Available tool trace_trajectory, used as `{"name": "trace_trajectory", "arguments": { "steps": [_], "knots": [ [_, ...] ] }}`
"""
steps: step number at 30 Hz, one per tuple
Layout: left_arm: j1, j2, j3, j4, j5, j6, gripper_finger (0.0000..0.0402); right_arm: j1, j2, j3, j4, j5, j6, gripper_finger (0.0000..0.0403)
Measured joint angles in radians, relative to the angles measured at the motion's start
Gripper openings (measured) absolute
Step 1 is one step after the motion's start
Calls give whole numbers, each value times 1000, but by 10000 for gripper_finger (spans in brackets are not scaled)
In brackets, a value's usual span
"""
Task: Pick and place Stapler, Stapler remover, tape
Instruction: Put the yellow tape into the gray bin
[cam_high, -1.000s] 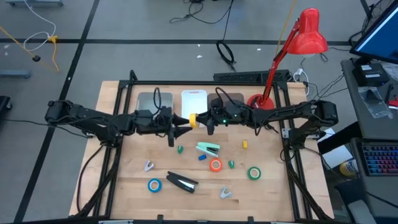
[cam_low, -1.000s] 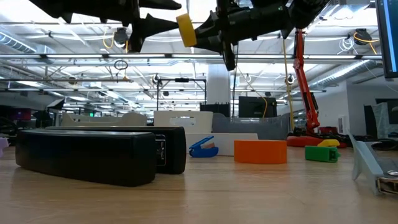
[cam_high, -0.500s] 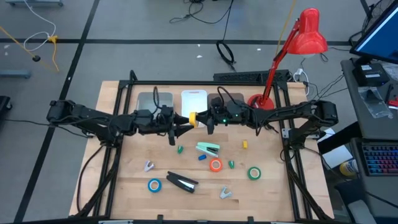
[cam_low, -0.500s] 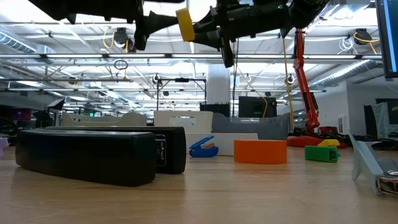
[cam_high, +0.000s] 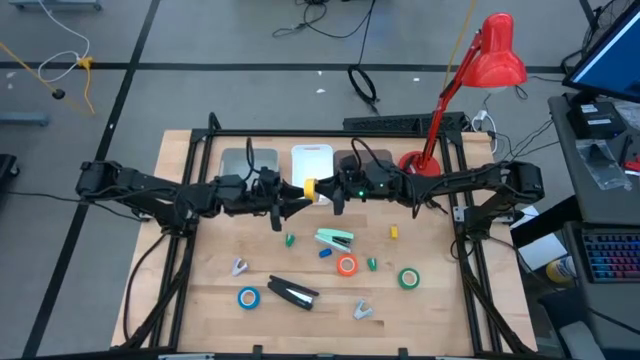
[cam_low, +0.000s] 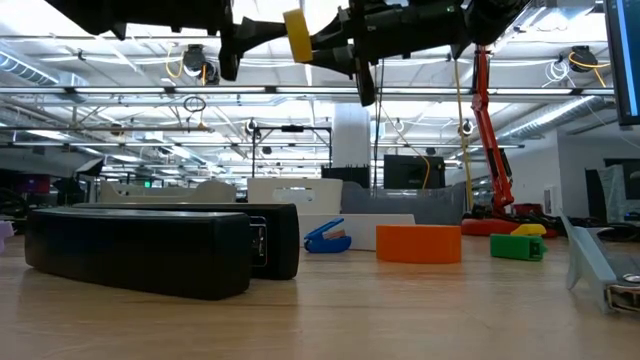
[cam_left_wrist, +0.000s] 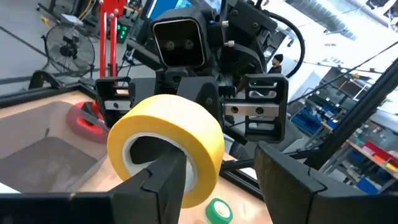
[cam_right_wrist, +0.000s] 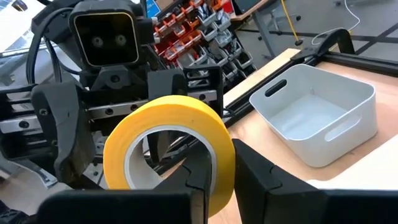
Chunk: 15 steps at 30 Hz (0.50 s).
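The yellow tape (cam_high: 310, 190) hangs in the air above the table's far middle, between the two grippers, just in front of the white bin (cam_high: 312, 161). The right gripper (cam_high: 320, 193) pinches the roll's wall between its fingers (cam_right_wrist: 211, 167); the left gripper (cam_high: 298, 196) stands spread, one finger (cam_left_wrist: 163, 180) pushed through the roll's core, the other clear of it. From low down the roll (cam_low: 297, 35) rides high over everything lying on the wood.

Room to move — the wooden table (cam_high: 210, 270) is bare along its 9 o'clock side and across the near edge. A black frame runs down both sides, and the arms cross it at mid-height. The red lamp (cam_high: 470, 80) leans over the 1 o'clock corner.

On the surface: the teal stapler (cam_high: 335, 238) sits at the centre, the orange-red tape (cam_high: 347, 265) just toward 6 o'clock of it, the green tape (cam_high: 408, 278) toward 4 o'clock. The black stapler (cam_high: 291, 292) lies toward 7 o'clock with the blue tape (cam_high: 248, 297) beside it — two staple removers (cam_high: 239, 266) (cam_high: 361, 311) flank them.

Around the table the floor is grey with loose cables.
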<state>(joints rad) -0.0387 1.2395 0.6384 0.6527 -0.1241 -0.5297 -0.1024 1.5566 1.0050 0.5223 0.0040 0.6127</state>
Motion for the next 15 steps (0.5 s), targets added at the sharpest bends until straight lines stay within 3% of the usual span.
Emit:
{"name": "trace_trajectory", "arguments": {
  "steps": [5,15],
  "knots": [
    [1,23,0,43,8,-4,174,6,1,0,6,23,2,36],
    [1,41,1,53,40,-4,48,8,2,0,3,12,-4,37]
  ]
}}
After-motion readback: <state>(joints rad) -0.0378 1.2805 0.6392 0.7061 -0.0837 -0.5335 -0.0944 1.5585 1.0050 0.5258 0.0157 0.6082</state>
